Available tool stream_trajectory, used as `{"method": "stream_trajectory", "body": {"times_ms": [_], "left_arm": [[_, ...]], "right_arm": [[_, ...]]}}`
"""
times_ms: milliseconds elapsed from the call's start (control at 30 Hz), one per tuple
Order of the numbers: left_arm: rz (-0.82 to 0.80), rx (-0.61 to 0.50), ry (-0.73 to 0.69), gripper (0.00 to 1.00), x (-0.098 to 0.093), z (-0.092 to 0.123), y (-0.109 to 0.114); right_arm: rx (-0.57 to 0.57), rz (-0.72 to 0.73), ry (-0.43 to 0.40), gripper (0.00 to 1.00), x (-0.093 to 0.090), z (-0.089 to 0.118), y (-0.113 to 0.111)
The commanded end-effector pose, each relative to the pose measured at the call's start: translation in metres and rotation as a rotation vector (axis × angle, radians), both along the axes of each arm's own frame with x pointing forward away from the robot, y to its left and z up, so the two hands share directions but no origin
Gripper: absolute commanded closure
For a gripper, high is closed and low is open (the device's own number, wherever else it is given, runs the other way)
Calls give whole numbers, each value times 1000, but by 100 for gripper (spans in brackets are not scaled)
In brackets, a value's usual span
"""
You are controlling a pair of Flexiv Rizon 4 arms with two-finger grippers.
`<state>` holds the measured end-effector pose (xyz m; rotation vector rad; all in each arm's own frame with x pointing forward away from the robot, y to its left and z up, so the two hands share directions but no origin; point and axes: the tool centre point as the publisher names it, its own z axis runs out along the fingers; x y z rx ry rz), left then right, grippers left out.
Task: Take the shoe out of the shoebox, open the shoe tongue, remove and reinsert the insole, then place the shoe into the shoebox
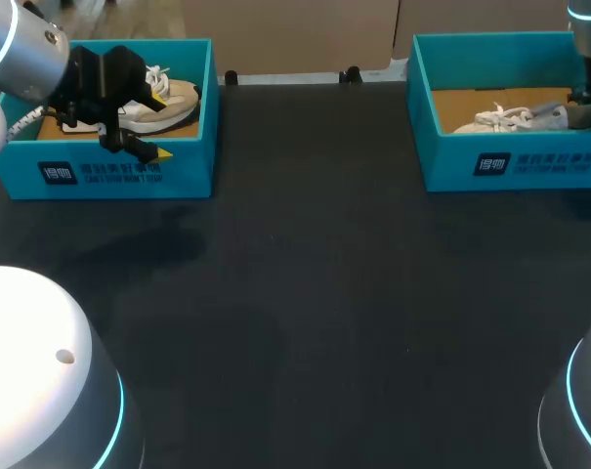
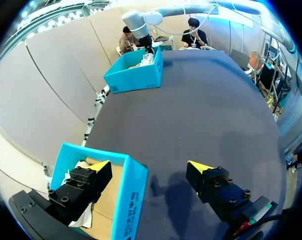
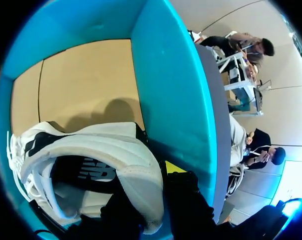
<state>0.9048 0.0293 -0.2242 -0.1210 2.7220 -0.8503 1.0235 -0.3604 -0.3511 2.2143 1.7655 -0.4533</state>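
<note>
Dark table (image 1: 315, 293): white arm bases at its near-L (image 1: 41, 371) and near-R (image 1: 578, 410) corners, and two small black bits on its far edge (image 1: 232, 76) (image 1: 351, 73); can't tell what those are. L box (image 1: 119, 174) sits at table's far-L, R box (image 1: 529, 161) at its far-R. They are well apart w/ bare table btwn. L shoe (image 1: 173, 103) lies in L box. R shoe (image 1: 515, 119) lies in R box, toe toward table's middle.

In the way: L box's front wall is below L gripper's (image 2: 150, 166) fingers. One finger (image 2: 83, 187) is above the box, the other (image 2: 215, 185) outside over the table. R box's side wall (image 3: 165, 75) is just beside R gripper's (image 3: 151, 190) outer finger, whose yellow tip sits btwn shoe heel and wall.

Hidden: in head view L gripper (image 1: 160, 125) covers part of L shoe. In L wrist view only parts of the white shoe show around the inner finger. R arm (image 1: 588, 39) is cut off at the head view's edge. R gripper's inner fingertip is lost inside R shoe (image 3: 91, 150).

Pose: L arm (image 1: 21, 49) comes in over table's far-L corner. Its gripper hangs over L box w/ fingers spread wide, gripping nothing. R arm drops into R box at table's far-R, w/ its gripper clamped on the shoe's heel collar, one finger in, one out.
</note>
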Motion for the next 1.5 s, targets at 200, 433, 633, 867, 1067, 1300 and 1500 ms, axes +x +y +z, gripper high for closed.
{"method": "stream_trajectory", "body": {"times_ms": [200,433,633,867,1067,1300,1500], "left_arm": [[2,4,0,0,-1,0,0],[2,4,0,0,-1,0,0],[2,4,0,0,-1,0,0],[2,4,0,0,-1,0,0],[2,4,0,0,-1,0,0],[2,4,0,0,-1,0,0],[2,4,0,0,-1,0,0]], "right_arm": [[4,4,-5,60,2,-2,3],[2,6,-8,58,2,2,5],[2,-5,-39,29,-1,17,6],[17,-8,-85,19,-1,40,14],[33,18,-126,20,2,62,29],[53,55,-150,21,0,81,46],[64,74,-160,21,-8,90,58]]}}
